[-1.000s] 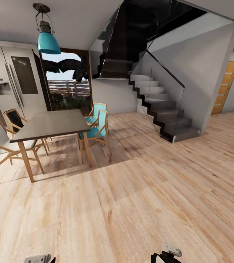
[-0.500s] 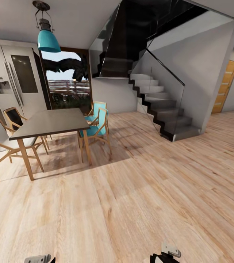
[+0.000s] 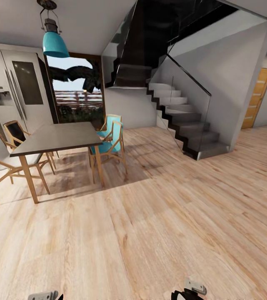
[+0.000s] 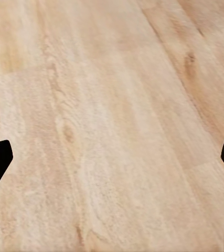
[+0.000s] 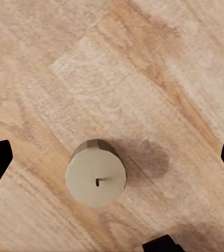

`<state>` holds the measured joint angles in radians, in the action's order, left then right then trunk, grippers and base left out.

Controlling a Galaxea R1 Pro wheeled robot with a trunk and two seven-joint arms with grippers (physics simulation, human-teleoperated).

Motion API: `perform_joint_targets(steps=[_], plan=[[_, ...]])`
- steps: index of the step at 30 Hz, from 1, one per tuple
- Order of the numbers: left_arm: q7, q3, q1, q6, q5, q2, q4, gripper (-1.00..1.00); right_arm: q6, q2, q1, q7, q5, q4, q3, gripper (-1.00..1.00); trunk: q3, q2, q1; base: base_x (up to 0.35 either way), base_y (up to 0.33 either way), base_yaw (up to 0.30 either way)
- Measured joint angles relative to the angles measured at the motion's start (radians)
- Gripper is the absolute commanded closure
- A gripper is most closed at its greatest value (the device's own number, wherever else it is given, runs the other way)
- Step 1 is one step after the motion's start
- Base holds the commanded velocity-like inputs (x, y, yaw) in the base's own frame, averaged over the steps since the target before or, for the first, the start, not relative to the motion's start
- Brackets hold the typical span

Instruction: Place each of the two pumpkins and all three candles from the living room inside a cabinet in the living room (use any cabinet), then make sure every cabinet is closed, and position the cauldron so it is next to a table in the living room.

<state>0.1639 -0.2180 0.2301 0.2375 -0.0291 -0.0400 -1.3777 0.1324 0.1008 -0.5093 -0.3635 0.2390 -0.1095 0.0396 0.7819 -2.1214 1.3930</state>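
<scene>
item: my right gripper point(image 5: 112, 157), fingertips wide apart, over a candle point(image 5: 95, 179) upright on the floor point(image 5: 159, 68), dark wick up, shadow beside it, untouched. item: my left gripper point(image 4: 112, 157), fingertips likewise spread, over bare planks. item: head view, dining table point(image 3: 56, 138), chairs point(image 3: 110, 143), teal lamp point(image 3: 55, 43), stairs point(image 3: 183, 121), fridge point(image 3: 18, 89), orange door point(image 3: 257, 98). writing: none legible.

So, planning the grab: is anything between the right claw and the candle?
No. In the right wrist view the candle stands upright on bare wood floor, between the open claw fingertips, with nothing in the way.
</scene>
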Motion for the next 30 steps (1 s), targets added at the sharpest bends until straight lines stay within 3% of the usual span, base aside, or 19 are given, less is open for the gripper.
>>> perform_joint_targets(steps=[30], plan=[[0.000,0.000,0.000,0.000,0.000,0.000,0.003,-1.00,0.000,0.013,0.000,0.001,-0.001,0.000,0.000,-1.00,0.094,-0.210,0.115,0.000,0.000,0.000]])
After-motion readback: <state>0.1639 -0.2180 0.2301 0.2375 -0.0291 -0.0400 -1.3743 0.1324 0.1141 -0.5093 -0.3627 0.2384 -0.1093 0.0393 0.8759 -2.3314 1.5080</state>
